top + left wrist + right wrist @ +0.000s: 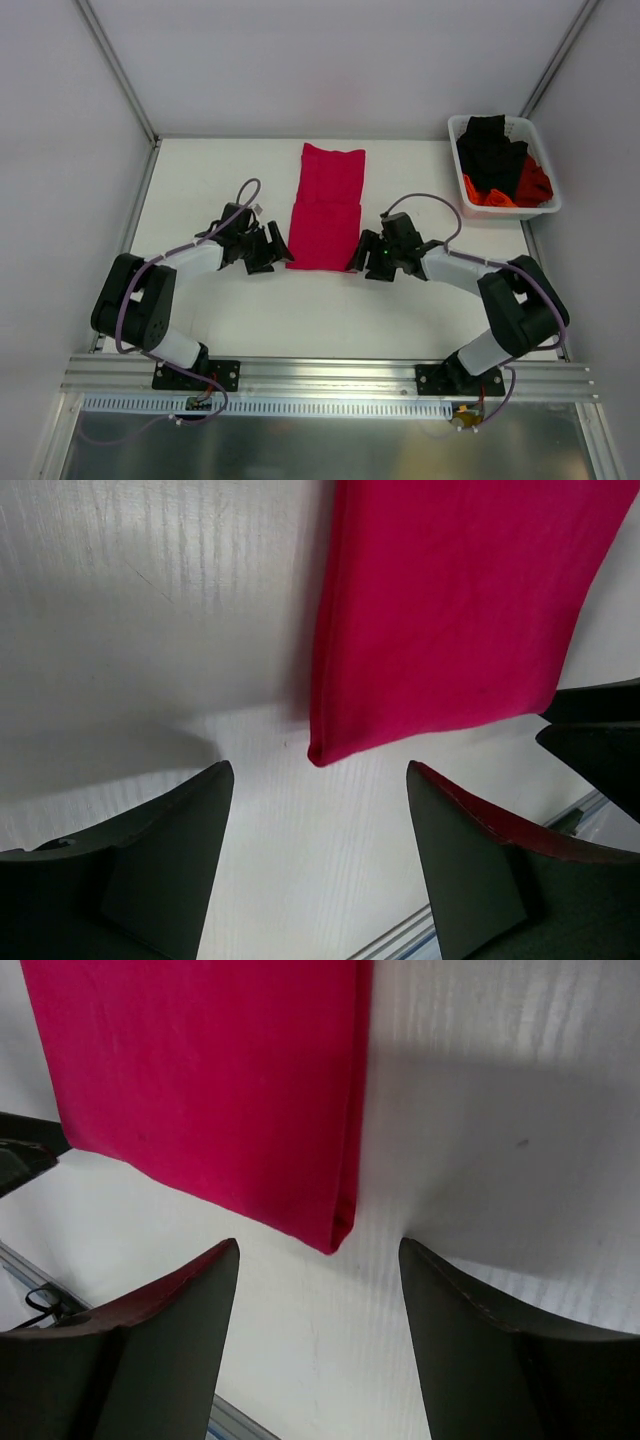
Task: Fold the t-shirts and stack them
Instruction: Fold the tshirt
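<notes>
Left fingers [150,860] and right fingers [150,1340] apart, empty, either side of folded crimson-pink t-shirt [325,205]

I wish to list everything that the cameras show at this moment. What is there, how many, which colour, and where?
pink t-shirt: one, crimson-pink, folded into a long strip, flat at the middle of the table.
black shirts: count unclear, black, piled in the basket.
orange-red shirts: count unclear, orange-red, at the basket's near side, beside the black ones.
basket: one, white, far right corner of the table.
table: one, white.
left gripper: one, black, open, empty, at the strip's near left corner.
right gripper: one, black, open, empty, at the strip's near right corner.
</notes>
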Motion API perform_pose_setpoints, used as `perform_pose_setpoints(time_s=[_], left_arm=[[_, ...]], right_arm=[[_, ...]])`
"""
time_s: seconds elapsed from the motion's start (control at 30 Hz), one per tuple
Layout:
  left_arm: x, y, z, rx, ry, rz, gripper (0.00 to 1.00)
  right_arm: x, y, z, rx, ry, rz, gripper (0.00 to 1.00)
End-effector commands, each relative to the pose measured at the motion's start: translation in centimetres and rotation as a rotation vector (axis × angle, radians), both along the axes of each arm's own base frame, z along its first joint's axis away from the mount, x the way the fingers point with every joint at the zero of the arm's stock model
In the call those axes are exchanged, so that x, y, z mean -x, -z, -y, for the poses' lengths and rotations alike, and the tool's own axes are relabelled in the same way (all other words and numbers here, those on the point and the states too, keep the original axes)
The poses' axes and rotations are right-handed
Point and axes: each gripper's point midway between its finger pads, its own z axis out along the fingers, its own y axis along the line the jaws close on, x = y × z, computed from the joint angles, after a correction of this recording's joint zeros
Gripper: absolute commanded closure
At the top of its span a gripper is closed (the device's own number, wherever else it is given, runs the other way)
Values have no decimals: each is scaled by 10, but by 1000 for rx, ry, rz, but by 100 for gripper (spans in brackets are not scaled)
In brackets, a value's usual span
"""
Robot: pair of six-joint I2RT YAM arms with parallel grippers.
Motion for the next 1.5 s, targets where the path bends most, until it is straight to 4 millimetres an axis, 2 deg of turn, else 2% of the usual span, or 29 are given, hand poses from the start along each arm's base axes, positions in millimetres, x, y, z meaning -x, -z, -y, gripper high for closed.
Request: perform_pose_setpoints(time_s=[0.0, 0.2, 0.37, 0.47, 0.67, 0.73, 0.77, 0.8, 0.83, 0.9, 1.0, 1.13, 1.17, 1.27, 1.33, 1.37, 1.4, 1.43, 1.47], left_arm=[[-12, 6, 6, 37, -23, 31, 30], [-15, 13, 9, 53, -26, 34, 37], [-7, 26, 7, 52, -33, -6, 48], [-4, 31, 7, 53, -31, -12, 51], [-1, 43, 10, 68, -23, -36, 67], [-1, 44, 10, 73, -20, -38, 76], [0, 45, 10, 73, -20, -38, 84], [-1, 45, 11, 75, -19, -34, 89], [-1, 46, 11, 73, -18, -34, 98], [0, 45, 11, 74, -13, -32, 100], [7, 42, 7, 70, -21, -33, 100], [30, 35, -4, 25, -30, -13, 100], [42, 37, -2, -1, -5, -28, 100], [62, 36, -3, -50, 23, -25, 100], [80, 36, 0, -36, 25, -48, 100], [85, 36, 1, -31, 26, -53, 100], [94, 37, 1, -41, 29, -72, 100], [101, 34, 0, -42, 29, -68, 100], [104, 30, 0, -41, 22, -64, 100]], right_arm=[[-23, -3, -9, -9, 56, 55, 32], [-22, 12, -5, 16, 84, 28, 45], [-14, 20, -4, 24, 73, 3, 56], [-12, 23, -3, 28, 73, -2, 62], [-12, 29, -3, 41, 62, -4, 77], [-12, 30, -3, 44, 57, -3, 81], [-12, 31, -2, 51, 53, -2, 83], [-13, 31, -2, 50, 51, -1, 91], [-11, 31, -3, 48, 47, -1, 94], [-9, 32, -2, 45, 44, -7, 100], [-2, 28, -1, 32, 34, -14, 100], [25, 33, 11, 48, 15, -46, 100], [32, 34, 14, 54, 13, -53, 100], [48, 32, 22, 56, -4, -55, 100], [54, 22, 21, 40, -32, -35, 100], [65, 24, 26, 59, -45, -74, 100], [72, 21, 25, 52, -63, -78, 100], [75, 9, 22, 24, -81, -55, 100], [87, 10, 25, 35, -98, -72, 100]])
